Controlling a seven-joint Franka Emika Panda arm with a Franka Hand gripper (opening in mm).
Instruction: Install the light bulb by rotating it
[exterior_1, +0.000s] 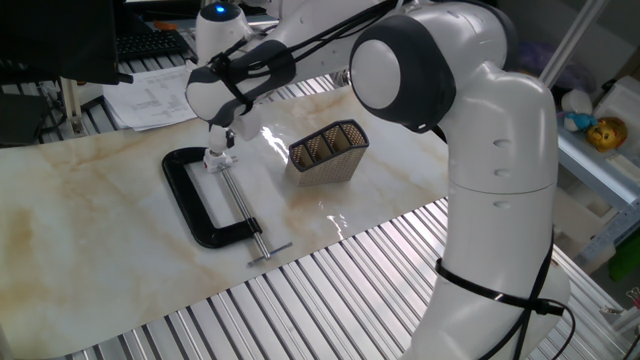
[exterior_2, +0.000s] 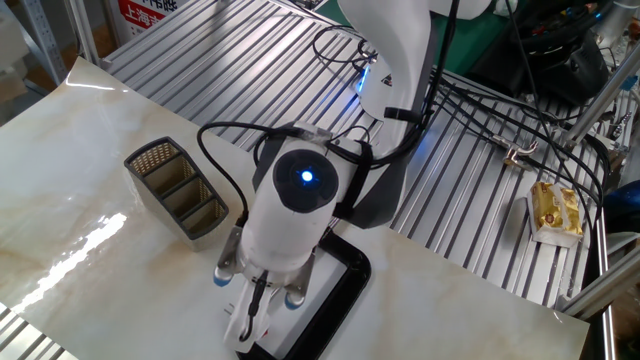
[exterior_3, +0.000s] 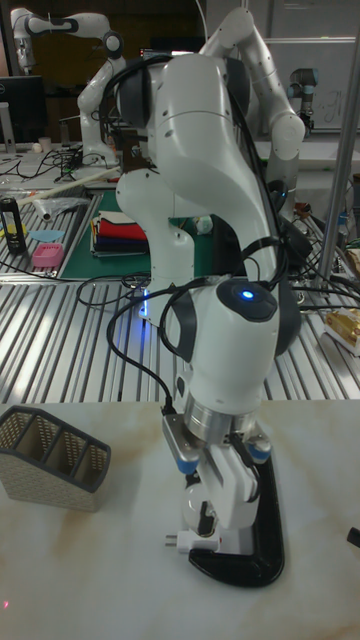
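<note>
Tall fixed view shows you the gripper (exterior_3: 205, 520) pointing down over the head end of the black clamp (exterior_3: 255, 550), near the table's (exterior_1: 80, 230) middle. Its jaws look closed on something white, probably the light bulb (exterior_1: 215, 158); you cannot confirm it. Mesh basket (exterior_1: 328, 152) stands beside.

We count one black C-clamp (exterior_1: 208, 205) on the marble surface (exterior_1: 80, 220), one mesh basket (exterior_1: 328, 151) with three compartments, one robot arm (exterior_1: 450, 120) with one pincer (exterior_1: 219, 157) in the foreground, and one gold-wrapped packet (exterior_2: 555, 212).
</note>
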